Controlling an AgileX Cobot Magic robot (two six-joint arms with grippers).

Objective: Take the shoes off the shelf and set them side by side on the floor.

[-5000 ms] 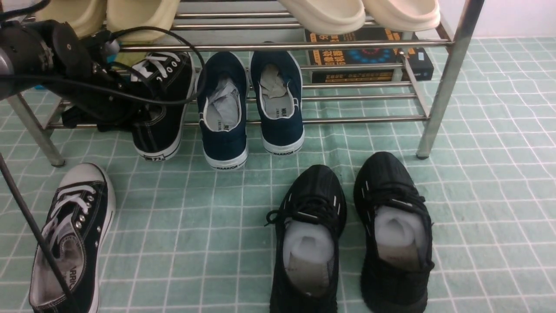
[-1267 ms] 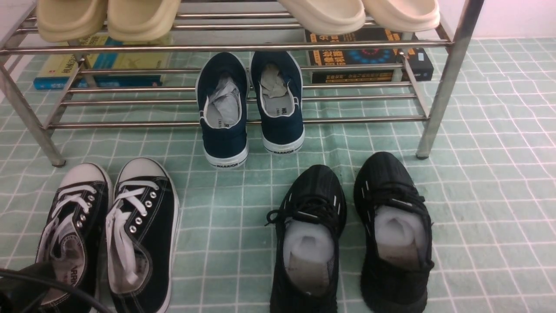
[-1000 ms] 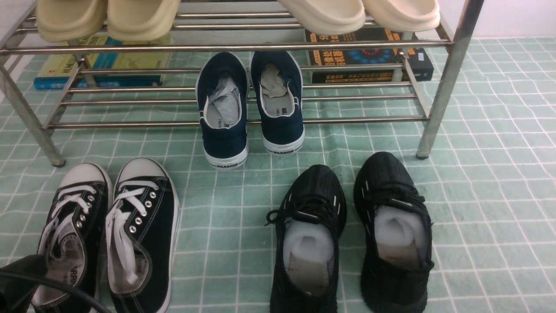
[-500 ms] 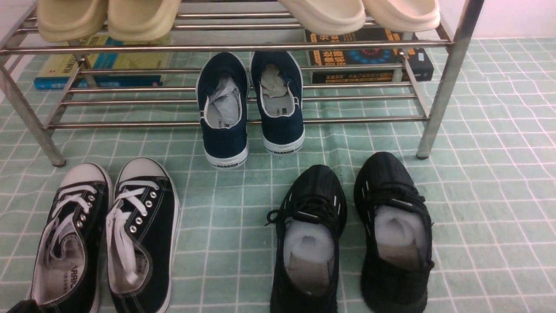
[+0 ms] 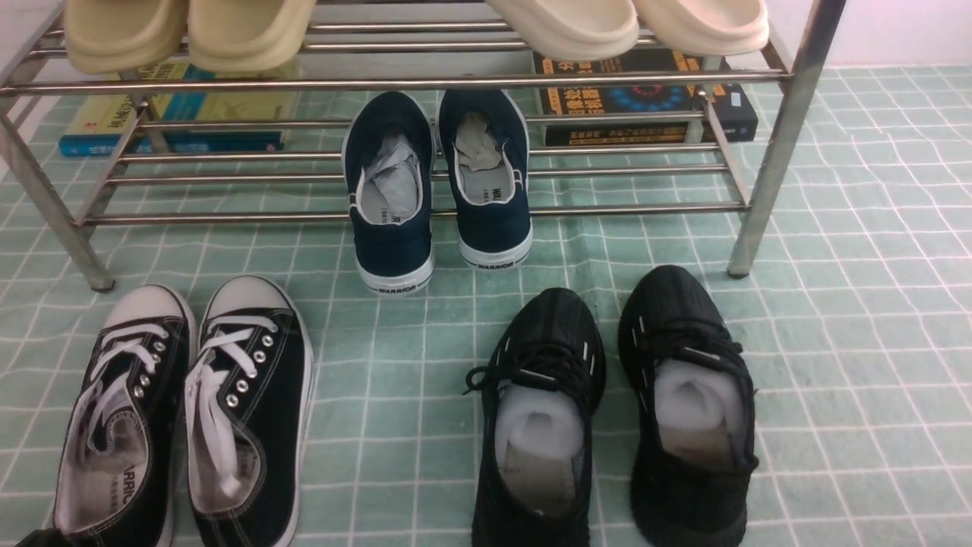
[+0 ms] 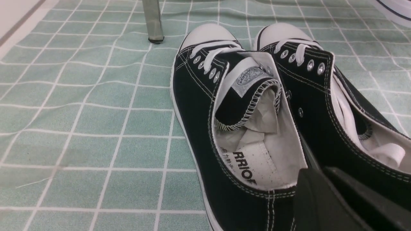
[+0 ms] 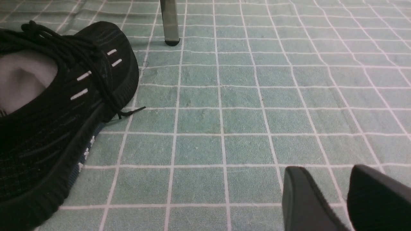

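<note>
Canvas sneakers (image 5: 182, 410) lying paired on the floor (image 5: 395, 365) at lower left look light and floppy, so we would pinch the stiff heel collar; left pincer (image 6: 324, 192) clenched, empty.

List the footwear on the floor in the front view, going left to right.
Left canvas sneaker → right canvas sneaker → left black knit trainer → right black knit trainer.
</note>
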